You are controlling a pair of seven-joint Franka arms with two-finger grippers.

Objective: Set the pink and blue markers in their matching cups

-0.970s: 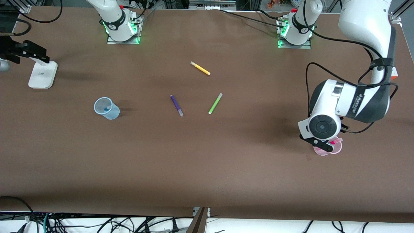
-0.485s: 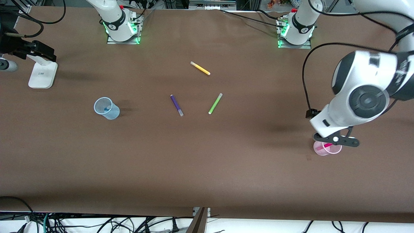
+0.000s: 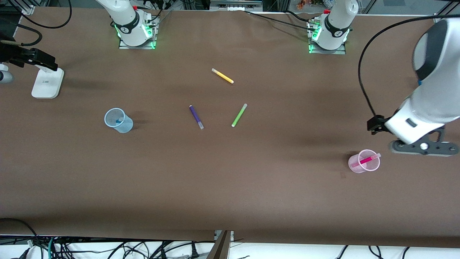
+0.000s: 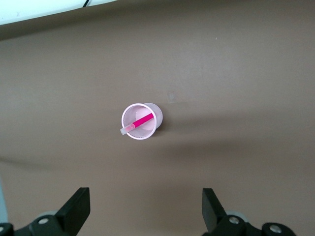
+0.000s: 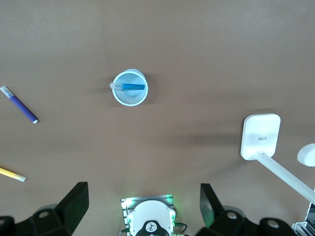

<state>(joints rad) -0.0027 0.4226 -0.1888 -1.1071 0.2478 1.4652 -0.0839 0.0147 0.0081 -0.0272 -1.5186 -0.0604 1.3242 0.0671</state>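
Already both pens sit where they belong, so by my judgement the task is as good as finished. The pink marker [image 3: 366, 160] leans inside the pink cup [image 3: 363, 164], its pale cap poking over the rim; that cup stands well in from the tabletop [image 3: 230, 187] edges at my left arm's end. The blue marker [image 5: 129, 86] lies slanted in the blue cup [image 5: 130, 88], which stands toward my right arm's end. My left hand [image 4: 146, 209] hangs released and empty, fingers spread wide, over bare tabletop just beside the pink cup. My right hand [image 5: 142, 209] is likewise spread and empty, up over its own arm's base by the edge where the bases stand, looking down on the blue cup. Nothing seems left but to pull back. In the front view my right hand is largely cut off at the picture's edge, and the blue marker shows there only as a faint smear through the cup wall.
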